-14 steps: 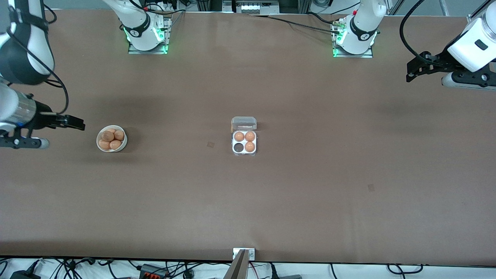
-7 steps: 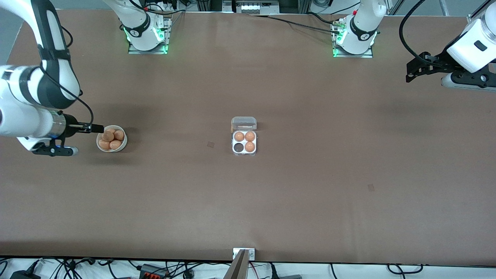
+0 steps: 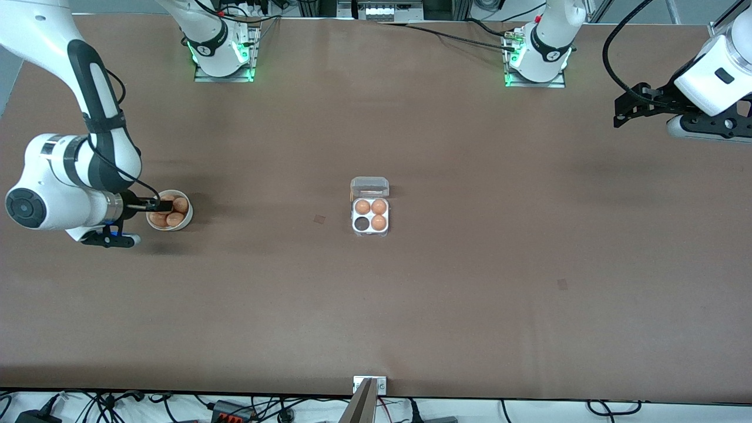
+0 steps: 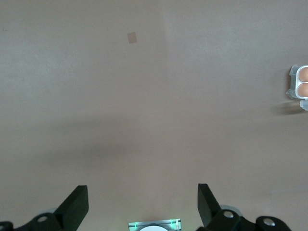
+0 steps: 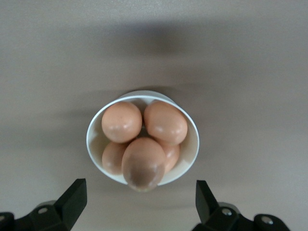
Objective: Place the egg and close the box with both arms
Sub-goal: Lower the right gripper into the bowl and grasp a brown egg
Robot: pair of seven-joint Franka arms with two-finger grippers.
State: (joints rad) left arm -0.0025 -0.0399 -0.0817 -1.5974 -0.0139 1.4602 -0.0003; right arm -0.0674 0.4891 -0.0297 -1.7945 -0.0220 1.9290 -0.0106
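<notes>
- While the right claw (image 3: 161, 205) hangs over the white bowl (image 3: 187, 222), its fingers (image 5: 72, 199) are spread wide on either side of the heap, probably so they can drop around the topmost egg (image 5: 142, 163).
- That egg lies in the bowl, ungripped, toward the right arm's end of the surface (image 3: 376, 305).
- Mid-surface, the box (image 3: 370, 214) sits with its lid tipped up, three cells filled and one dark cell free for the egg.
- Off toward its own end of the surface, the left claw (image 3: 624, 113) waits in the air, fingers (image 4: 77, 204) apart, holding nothing, likely saved for closing the lid.
</notes>
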